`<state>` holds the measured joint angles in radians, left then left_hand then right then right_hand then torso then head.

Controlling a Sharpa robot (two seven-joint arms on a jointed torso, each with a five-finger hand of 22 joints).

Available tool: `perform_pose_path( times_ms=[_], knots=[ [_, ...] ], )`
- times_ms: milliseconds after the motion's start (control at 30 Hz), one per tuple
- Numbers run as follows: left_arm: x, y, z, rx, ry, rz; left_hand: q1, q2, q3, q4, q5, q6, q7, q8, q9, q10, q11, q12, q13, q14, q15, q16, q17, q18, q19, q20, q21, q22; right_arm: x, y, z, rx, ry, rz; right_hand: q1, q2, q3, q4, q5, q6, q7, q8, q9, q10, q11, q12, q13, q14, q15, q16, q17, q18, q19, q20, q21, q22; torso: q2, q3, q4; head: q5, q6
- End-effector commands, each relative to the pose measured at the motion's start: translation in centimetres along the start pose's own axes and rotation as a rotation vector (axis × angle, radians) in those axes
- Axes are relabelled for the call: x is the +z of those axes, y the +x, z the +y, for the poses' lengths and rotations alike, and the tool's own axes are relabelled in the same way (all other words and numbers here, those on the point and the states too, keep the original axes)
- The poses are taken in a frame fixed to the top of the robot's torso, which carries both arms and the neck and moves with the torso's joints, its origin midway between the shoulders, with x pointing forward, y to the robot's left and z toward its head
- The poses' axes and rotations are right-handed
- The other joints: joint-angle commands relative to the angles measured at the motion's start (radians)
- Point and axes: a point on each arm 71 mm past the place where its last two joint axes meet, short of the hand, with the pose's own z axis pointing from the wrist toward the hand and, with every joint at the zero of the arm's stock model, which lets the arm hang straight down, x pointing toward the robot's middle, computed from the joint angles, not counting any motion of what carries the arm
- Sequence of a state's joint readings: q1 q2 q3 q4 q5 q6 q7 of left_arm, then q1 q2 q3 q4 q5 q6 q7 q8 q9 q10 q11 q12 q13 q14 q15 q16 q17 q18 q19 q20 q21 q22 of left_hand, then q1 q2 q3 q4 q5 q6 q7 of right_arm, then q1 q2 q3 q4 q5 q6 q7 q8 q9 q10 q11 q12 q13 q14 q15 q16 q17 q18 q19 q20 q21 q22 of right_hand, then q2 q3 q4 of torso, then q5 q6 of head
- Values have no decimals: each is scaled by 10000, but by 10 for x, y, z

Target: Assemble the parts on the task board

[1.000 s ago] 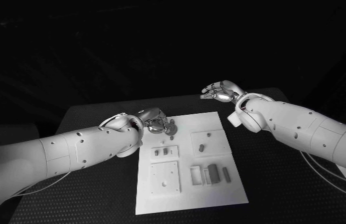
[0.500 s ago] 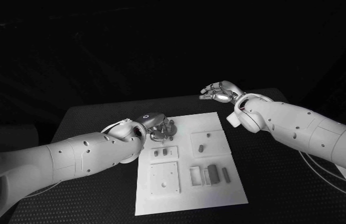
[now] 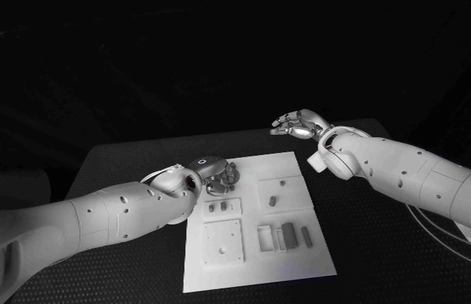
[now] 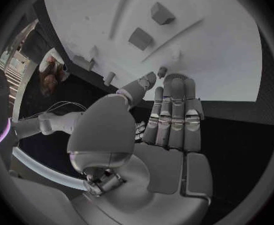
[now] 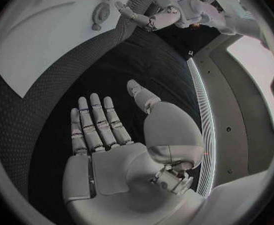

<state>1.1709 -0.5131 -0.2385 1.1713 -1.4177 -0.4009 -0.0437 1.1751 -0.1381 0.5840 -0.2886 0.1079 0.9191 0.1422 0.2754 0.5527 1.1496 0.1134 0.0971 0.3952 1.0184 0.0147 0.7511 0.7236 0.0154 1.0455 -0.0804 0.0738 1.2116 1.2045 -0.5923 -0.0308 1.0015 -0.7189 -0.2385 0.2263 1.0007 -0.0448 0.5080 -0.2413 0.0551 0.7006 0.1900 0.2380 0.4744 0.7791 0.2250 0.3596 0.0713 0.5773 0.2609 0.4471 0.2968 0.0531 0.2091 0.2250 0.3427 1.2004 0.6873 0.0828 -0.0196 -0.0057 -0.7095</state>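
Note:
The white task board (image 3: 306, 260) lies in the middle of the black table. My left hand (image 3: 218, 174) hovers over its far left corner. In the left wrist view its fingers (image 4: 173, 102) are straight and close together, holding nothing, with their tips near a small peg (image 4: 161, 71) at the board's (image 4: 224, 50) edge. Two small blocks (image 4: 162, 13) (image 4: 139, 37) lie farther in on the board. My right hand (image 3: 299, 124) hangs beyond the board's far right corner, off the board, its fingers (image 5: 94, 122) spread and empty. The right wrist view shows my left hand (image 5: 150, 12) beside a round part (image 5: 102, 12).
Small grey parts lie on the board: a pair (image 3: 224, 207) near the left side, one (image 3: 273, 198) at the centre, longer bars (image 3: 290, 236) at the near right. A raised square plate (image 3: 224, 240) sits at the near left. Bare black table (image 3: 393, 249) surrounds the board.
My left forearm has swung in over the table and the hand has shifted slightly nearer over the board's corner. The right hand has stayed in place.

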Motion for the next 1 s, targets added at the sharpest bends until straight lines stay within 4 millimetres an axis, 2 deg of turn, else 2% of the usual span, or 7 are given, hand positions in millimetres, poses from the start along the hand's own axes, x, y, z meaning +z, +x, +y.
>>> perform_pose_path(
  times_ms=[33,267,633,1000],
  knots=[
    [1,6,-2,308,-59,327,68,25,-59,-3,8,-126,2,-79,-53,-97,40,-108,-76,-46,17,69,-46,-61,87,-21,-53,-20,0,1,1,-12,-110,148,21,-109,-26,21,-53,-78,450,34,-10,-14,13,-34,-17,-83,17,-50,17,-155,-38,-2,-64,19,11,6,-11,-11,-4],
    [4,14,0,302,-248,367,64,36,-79,2,-96,-169,60,-119,-116,-162,78,-232,-178,-41,32,137,-114,-42,118,-14,-47,-28,-1,1,1,-8,-117,156,21,-110,-27,21,-53,-78,450,35,-11,-14,13,-34,-17,-83,17,-50,18,-154,-37,-2,-65,20,11,8,-6,-35,-26],
    [4,16,-2,283,-212,383,22,89,-86,18,-107,-148,111,-121,-157,-123,76,-252,-227,-25,30,202,-166,-28,151,-9,-39,-28,0,2,2,-4,-130,169,22,-110,-27,21,-53,-78,451,36,-13,-14,13,-33,-17,-83,16,-51,19,-154,-36,-2,-66,23,-9,11,20,-62,-87],
    [4,16,-7,29,12,286,-27,96,-109,23,-123,-261,41,-187,-257,72,14,-216,-266,49,-21,344,-254,-9,261,-40,-15,-11,0,2,2,-2,-132,175,20,-107,-27,23,-53,-77,451,39,-15,-13,12,-33,-16,-83,16,-52,21,-154,-35,-2,-68,26,-18,7,2,-50,-106]
  ],
)
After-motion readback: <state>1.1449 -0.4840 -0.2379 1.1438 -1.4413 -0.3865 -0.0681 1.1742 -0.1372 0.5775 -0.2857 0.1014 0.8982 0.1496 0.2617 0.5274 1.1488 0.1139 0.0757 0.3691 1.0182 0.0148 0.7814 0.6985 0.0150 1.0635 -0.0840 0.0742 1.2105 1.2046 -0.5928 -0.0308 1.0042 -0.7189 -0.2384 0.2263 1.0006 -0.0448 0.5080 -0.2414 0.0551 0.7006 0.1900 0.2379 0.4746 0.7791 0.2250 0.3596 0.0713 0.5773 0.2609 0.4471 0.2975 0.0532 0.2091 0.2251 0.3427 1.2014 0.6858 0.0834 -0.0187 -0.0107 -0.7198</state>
